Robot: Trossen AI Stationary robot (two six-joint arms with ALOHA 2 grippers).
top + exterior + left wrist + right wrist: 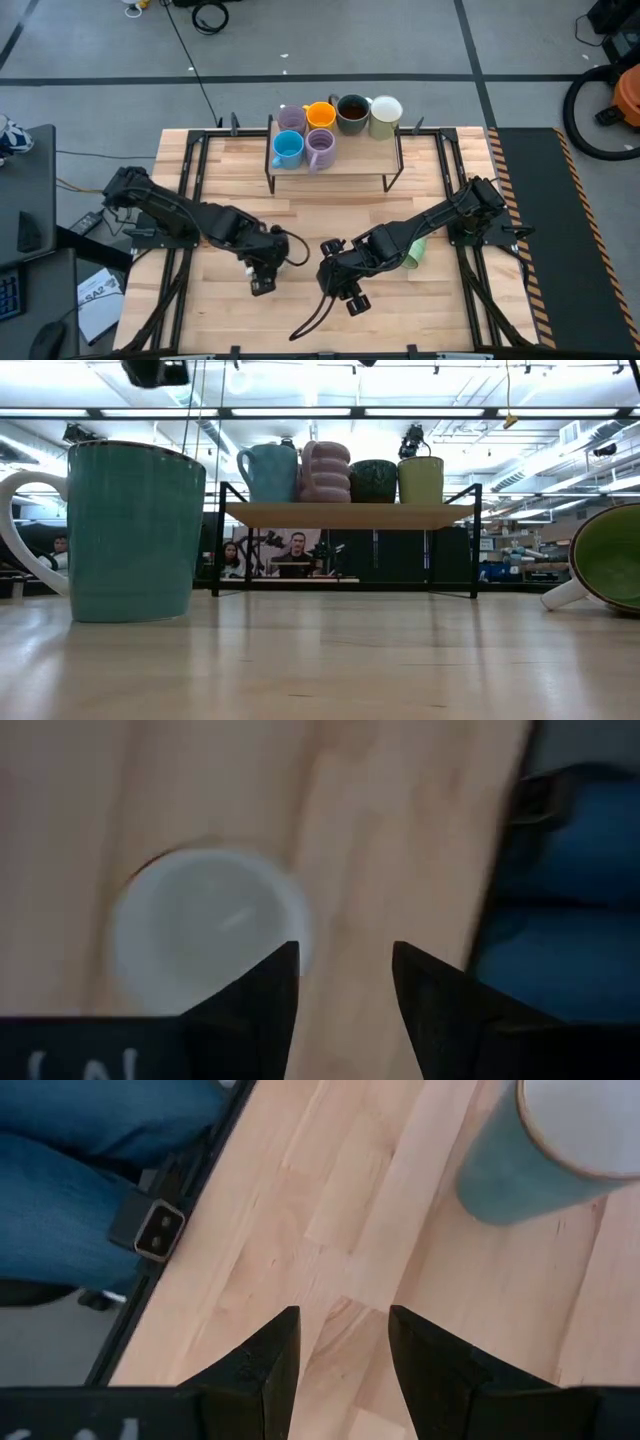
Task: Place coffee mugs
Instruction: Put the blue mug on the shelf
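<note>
A teal mug with a white inside (135,530) stands upright on the table near its front edge. It also shows in the right wrist view (540,1150). My left gripper (345,980) hangs open above it, the mug's white mouth (205,925) just beside one finger. In the high view my left gripper (262,283) hides this mug. A pale green mug (415,252) lies on its side beside my right arm. My right gripper (343,1335) is open over bare wood, also seen from above (350,298). Several mugs stand on the shelf (335,165).
The low wooden shelf on black legs (350,515) stands at the table's far middle with blue, lavender, orange, dark and cream mugs. A person's jeans-clad legs (80,1180) show just past the table's near edge. Bare wood lies between the shelf and both grippers.
</note>
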